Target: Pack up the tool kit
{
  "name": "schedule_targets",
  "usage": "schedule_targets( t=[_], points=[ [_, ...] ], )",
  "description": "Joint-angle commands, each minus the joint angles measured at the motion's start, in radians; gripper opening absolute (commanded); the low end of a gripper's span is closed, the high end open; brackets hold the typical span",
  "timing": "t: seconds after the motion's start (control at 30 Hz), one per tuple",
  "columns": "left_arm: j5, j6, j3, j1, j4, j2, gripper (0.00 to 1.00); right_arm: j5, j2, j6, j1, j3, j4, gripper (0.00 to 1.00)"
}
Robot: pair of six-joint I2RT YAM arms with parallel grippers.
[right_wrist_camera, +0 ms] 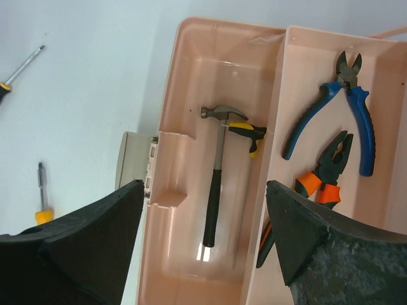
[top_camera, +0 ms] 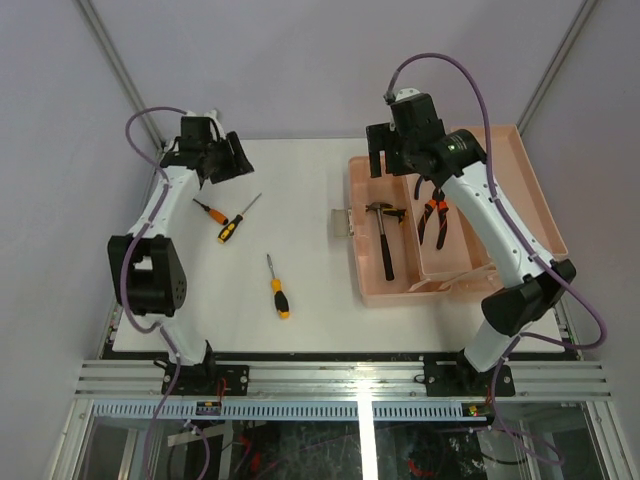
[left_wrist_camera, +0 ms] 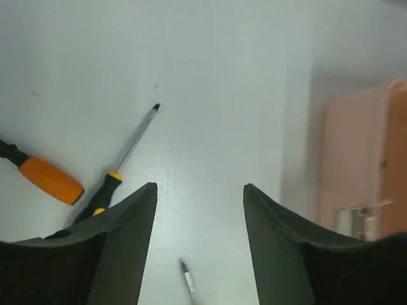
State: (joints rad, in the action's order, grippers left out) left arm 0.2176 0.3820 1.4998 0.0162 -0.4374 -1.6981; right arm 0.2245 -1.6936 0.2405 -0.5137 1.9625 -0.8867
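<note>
Hammer (right_wrist_camera: 217,166) and pliers (right_wrist_camera: 332,166) are packed under the spread right pincer (right_wrist_camera: 203,187); screwdrivers (top_camera: 236,222) are left by the spread left pincer (left_wrist_camera: 200,190).

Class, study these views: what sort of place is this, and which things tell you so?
Probably a robotics lab test cell: the left arm and right arm are bolted to a metal rail at a white table, plain walls enclose it, and screwdrivers lie beside a pink toolbox.

No text, label, brand or number can be read anywhere.
</note>
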Motion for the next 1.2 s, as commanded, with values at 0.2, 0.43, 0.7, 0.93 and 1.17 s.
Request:
schedule_targets(
  t=[0.2, 0.43, 0.7, 0.93, 1.17],
  points=[
    [0.034, -0.535, 0.130, 0.005, -0.370, -0.219, 0.55, 0.028, 0.117, 0.026, 0.000, -0.005, 0.019, 0.85],
    [-0.099, -0.613, 0.115, 0.015, -0.345, -0.299, 0.54, 0.046, 0.179, 0.025, -0.001, -0.079, 0.034, 0.86],
    [-0.160, -0.632, 0.079, 0.024, -0.251, -0.350, 0.54, 0.050, 0.194, 0.023, 0.000, -0.086, 0.026, 0.86],
    [-0.197, -0.634, 0.043, 0.027, -0.170, -0.400, 0.51, 0.063, 0.219, 0.024, -0.001, -0.102, 0.010, 0.87],
    [-0.187, -0.624, 0.070, 0.030, -0.144, -0.476, 0.18, 0.082, 0.243, 0.021, -0.002, -0.108, -0.015, 0.87]
  ],
)
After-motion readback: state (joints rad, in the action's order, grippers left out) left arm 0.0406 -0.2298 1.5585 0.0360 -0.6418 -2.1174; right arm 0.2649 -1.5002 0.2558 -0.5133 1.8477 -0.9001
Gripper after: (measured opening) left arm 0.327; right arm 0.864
